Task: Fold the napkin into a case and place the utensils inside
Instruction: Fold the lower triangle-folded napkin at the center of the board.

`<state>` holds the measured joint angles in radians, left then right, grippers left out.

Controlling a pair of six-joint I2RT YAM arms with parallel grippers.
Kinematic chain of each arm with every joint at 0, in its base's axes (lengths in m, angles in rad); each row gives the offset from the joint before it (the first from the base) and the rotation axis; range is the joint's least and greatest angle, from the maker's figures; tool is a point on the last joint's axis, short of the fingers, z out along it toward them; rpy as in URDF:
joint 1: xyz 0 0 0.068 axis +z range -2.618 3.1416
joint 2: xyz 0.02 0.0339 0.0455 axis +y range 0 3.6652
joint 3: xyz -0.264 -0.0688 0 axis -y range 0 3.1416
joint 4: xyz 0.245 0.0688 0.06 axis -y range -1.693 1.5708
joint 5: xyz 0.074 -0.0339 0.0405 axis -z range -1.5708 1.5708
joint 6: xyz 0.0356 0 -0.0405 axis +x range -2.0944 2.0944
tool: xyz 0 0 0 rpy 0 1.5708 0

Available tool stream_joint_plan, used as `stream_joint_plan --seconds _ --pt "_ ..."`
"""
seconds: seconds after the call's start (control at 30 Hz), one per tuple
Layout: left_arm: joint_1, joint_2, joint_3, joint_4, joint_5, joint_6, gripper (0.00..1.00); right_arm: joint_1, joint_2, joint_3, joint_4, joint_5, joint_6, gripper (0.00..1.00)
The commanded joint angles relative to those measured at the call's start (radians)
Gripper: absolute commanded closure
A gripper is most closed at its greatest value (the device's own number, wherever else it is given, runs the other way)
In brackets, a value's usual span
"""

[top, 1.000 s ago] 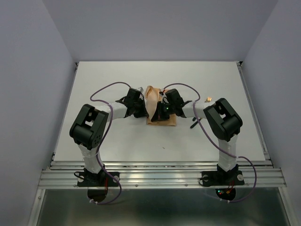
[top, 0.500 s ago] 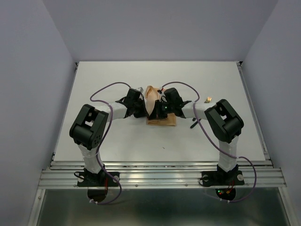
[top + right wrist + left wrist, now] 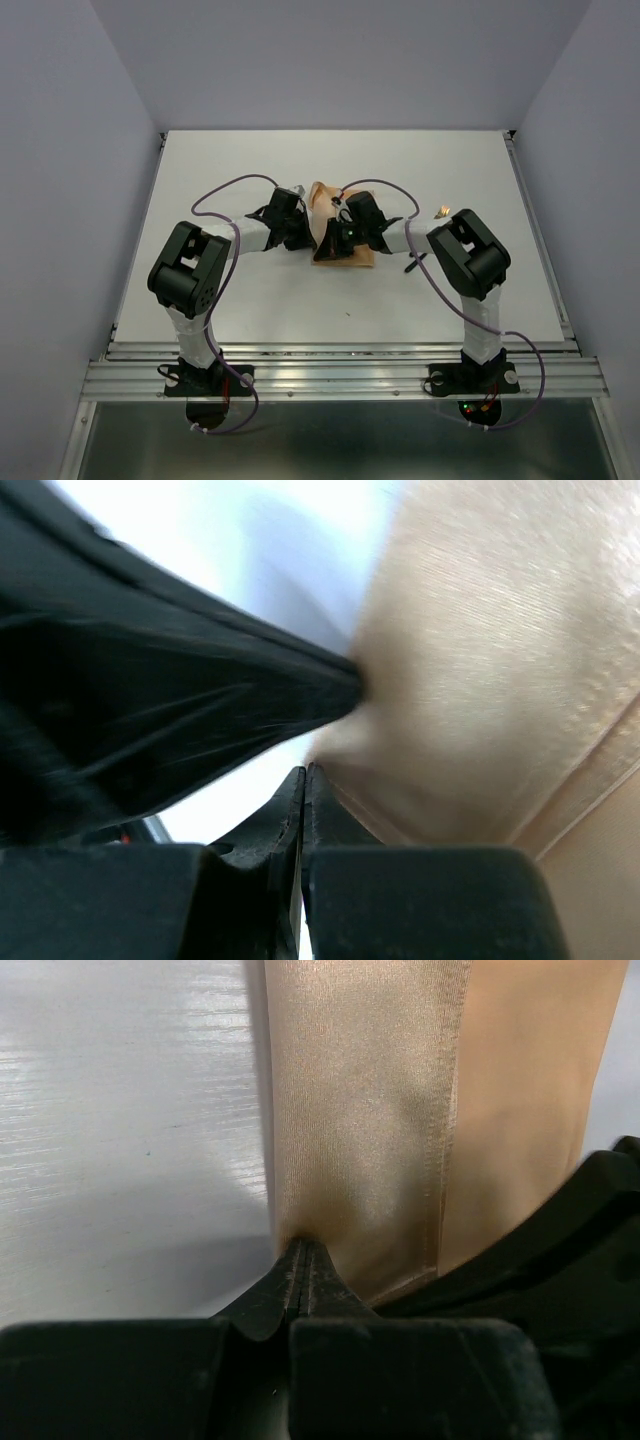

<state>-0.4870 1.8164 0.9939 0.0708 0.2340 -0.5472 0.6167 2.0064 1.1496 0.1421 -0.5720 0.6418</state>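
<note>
Table (image 3: 250, 290): plain white top, with a metal rail (image 3: 340, 378) at the near edge where both arms are bolted down.
Cables: purple cables (image 3: 215, 195) loop off the arms, trailing back behind each claw's wrist.
Left claw (image 3: 308, 230): reaches in toward the middle. Its wrist cam shows the fingertips (image 3: 303, 1252) squeezed flat together with a fold of cloth nipped right at the tips.
Right claw (image 3: 335, 234): comes in from the other side, pretty much nose to nose with the left claw (image 3: 200, 700). Its jaws are pressed together too, with nothing caught, the tips sliding along the fold.
Napkin (image 3: 350, 260): peach-orange. Its left side is folded over into a flat flap between the two claws, and the rest lies flat on the table under the right claw and just to its near side. A crumpled end pokes out past both claws on the far side.
Utensils (image 3: 441, 212): out on the bare table on the right claw's outer side, well apart from its tips and from the cloth. A gold-ish head and black handles show, way too small to tell which piece is which.
Walls (image 3: 60, 200): pale lavender, closing in the left, right and far sides.
</note>
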Motion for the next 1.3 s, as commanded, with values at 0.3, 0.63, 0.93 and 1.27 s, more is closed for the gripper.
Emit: stream_joint_plan --seconds 0.3,0.63,0.93,1.27 --pt "-0.007 0.003 -0.029 -0.098 -0.032 0.035 1.0 0.008 -0.038 0.004 -0.065 0.138 -0.074 0.99" --pt "-0.007 -0.005 -0.034 -0.098 -0.03 0.038 1.0 -0.115 -0.032 0.119 -0.067 0.141 -0.062 0.99" --pt "-0.007 -0.009 -0.04 -0.1 -0.03 0.038 1.0 -0.149 0.12 0.24 -0.139 0.188 -0.116 0.99" --pt "-0.033 -0.089 -0.109 -0.095 -0.027 0.013 1.0 -0.149 0.154 0.144 -0.134 0.204 -0.148 0.99"
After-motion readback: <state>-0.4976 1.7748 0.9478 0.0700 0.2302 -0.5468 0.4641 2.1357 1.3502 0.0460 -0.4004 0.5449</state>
